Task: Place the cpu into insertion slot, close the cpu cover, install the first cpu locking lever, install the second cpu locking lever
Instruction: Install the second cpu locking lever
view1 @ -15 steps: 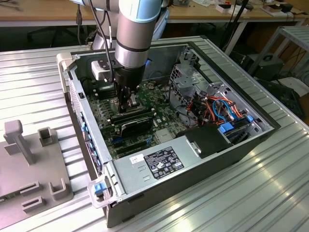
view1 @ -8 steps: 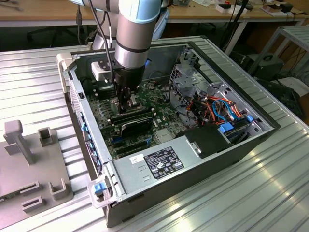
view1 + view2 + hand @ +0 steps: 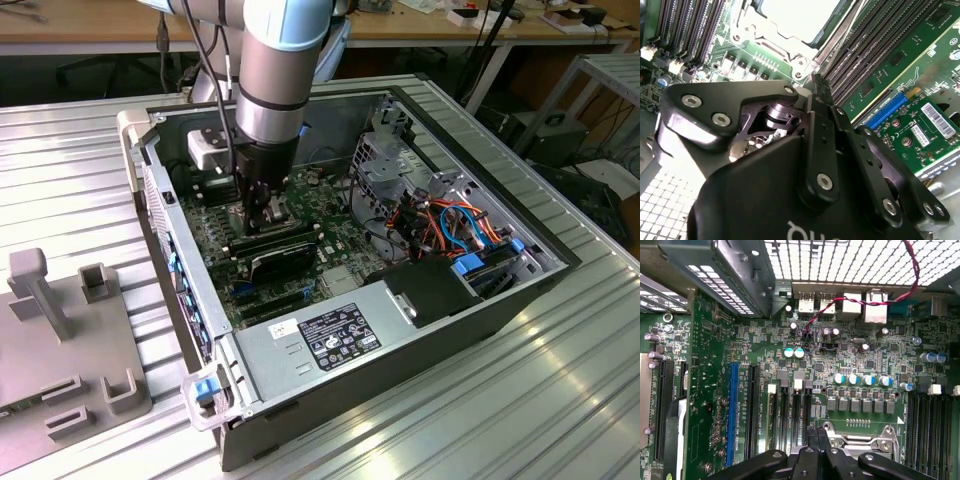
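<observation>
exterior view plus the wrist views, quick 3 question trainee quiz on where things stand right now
1. True or false: the gripper is down inside the open computer case.
2. Which of these is the gripper nearest to? A) the cpu cover B) the power supply C) the orange cables
3. Fill in: in the first wrist view, one long expansion slot on the green board stands out because its colour is ____.

Key: 1 true; 2 A; 3 blue
</observation>
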Robot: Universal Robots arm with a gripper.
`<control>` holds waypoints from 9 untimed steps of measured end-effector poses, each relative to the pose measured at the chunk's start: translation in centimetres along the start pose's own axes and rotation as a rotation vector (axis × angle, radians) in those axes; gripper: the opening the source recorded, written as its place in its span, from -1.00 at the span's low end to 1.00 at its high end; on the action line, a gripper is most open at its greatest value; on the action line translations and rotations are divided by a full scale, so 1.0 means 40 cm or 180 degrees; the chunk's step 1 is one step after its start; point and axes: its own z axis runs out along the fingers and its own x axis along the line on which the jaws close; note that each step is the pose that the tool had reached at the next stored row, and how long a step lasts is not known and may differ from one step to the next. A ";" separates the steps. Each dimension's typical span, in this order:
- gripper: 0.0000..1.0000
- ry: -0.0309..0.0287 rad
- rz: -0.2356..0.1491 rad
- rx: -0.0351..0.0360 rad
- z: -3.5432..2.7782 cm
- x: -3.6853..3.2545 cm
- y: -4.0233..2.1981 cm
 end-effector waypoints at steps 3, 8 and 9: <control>-0.79 0.0000 -0.0030 0.0000 0.002 0.000 0.003; -0.79 -0.0019 -0.0040 0.0001 0.008 -0.001 0.003; -0.79 -0.0022 -0.0042 0.0002 0.010 -0.001 0.003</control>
